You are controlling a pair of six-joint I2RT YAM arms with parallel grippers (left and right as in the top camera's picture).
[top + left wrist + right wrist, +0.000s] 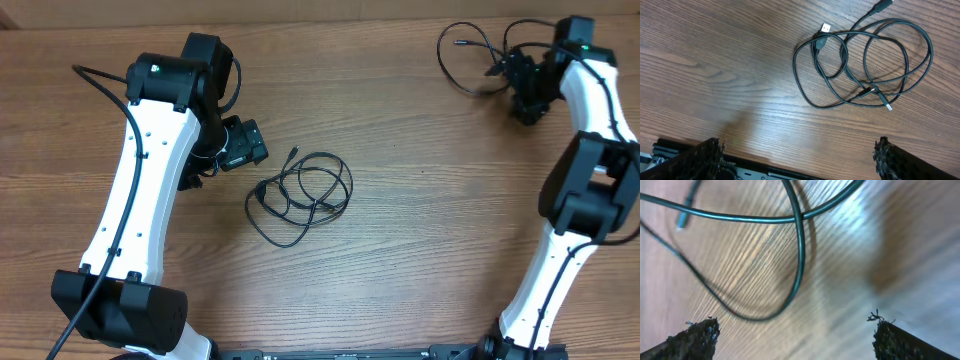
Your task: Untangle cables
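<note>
**A:** Where are the cables lying?

**B:** A coiled bundle (305, 197) sits mid-counter (420, 250), near the left end effector (245, 145) but clear of it. A silvery plug (825, 27) shows at the bundle's outer rim. A loose cable (801, 250) lies well apart, close to the counter's far edge and just beside the right end effector (525, 95).

**A:** And the end effectors?

**B:** Both are spread wide and hold nothing. The left one's fingers (705, 160) frame bare wood, with the bundle ahead of them. The right one's fingers (695, 335) stand either side of open wood, with the loose cable's loop just beyond. That view is blurred, so I can't tell whether they touch the counter.

**A:** What room is there to move?

**B:** There is a broad bare stretch between the bundle and the right arm, and more wood towards the near edge. The far right corner is tighter, with the loose cable between the arm and the far edge.
</note>
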